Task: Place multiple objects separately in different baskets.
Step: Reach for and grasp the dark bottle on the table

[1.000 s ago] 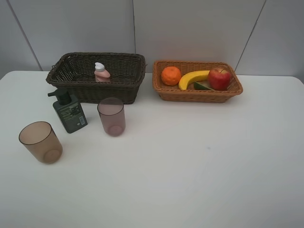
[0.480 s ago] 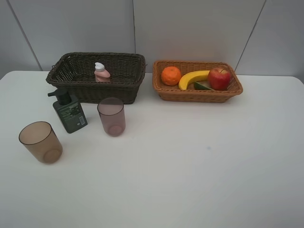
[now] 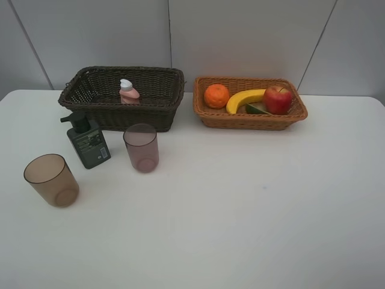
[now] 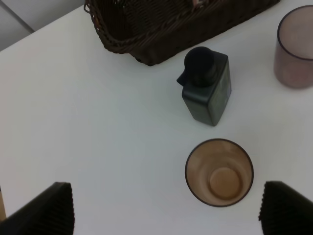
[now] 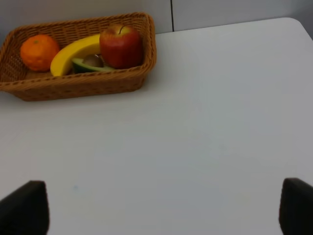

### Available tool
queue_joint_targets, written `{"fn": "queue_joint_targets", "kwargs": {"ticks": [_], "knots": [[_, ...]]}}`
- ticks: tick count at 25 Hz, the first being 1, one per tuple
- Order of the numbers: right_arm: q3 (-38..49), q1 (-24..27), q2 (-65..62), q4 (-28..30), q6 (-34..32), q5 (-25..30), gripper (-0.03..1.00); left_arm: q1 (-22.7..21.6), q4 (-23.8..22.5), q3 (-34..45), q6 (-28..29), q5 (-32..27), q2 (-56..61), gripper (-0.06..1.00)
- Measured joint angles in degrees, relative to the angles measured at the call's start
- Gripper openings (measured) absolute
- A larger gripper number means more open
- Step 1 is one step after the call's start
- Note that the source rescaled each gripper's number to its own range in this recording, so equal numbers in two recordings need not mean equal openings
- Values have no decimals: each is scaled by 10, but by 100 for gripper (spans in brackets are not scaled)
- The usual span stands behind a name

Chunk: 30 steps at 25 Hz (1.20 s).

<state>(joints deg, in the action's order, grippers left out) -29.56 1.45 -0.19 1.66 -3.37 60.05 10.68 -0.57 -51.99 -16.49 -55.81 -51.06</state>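
Worktop (image 3: 240, 211): plain matte white, near half bare. No arm shows in the high view.

Left gripper (image 4: 166, 211): only the two dark fingertips show at the frame's edge, spread wide, nothing between them. It hangs over the nearer cup (image 3: 51, 180), which is translucent brown, upright, mouth up.

Right gripper (image 5: 161, 208): fingertips likewise wide apart, holding nothing, over bare worktop.

Dark green pump bottle (image 3: 88, 141): upright, just beyond the nearer cup, apart from it. Second cup (image 3: 141, 147): pinkish-brown, upright, beside the bottle on its right, not touching.

Dark brown basket (image 3: 144, 117): behind the bottle, far left. Small pink bottle (image 3: 128, 91) with white cap stands inside, upright.

Tan basket (image 3: 249, 120): shallower, just right of the dark one, a small gap between them. It holds the orange (image 3: 216, 96) at its left end, then the banana (image 3: 245, 99), the avocado half (image 3: 257, 109) tucked under the banana's end, and the apple (image 3: 278, 99) at the right.

Wall (image 3: 240, 36): pale grey panels, thin dark seams, directly behind the worktop's far edge.
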Motion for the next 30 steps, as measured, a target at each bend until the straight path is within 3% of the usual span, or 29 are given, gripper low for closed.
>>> {"fn": "queue_joint_targets", "kwargs": {"ticks": [11,18,30], "knots": [[0,0,0,0,0,0,100,0,17,-96,-83,1,-214,100],[0,0,0,0,0,0,100,0,40,-110,-126,7,-315,100],[0,0,0,0,0,0,100,0,81,-110,-214,77,-434,100]]}}
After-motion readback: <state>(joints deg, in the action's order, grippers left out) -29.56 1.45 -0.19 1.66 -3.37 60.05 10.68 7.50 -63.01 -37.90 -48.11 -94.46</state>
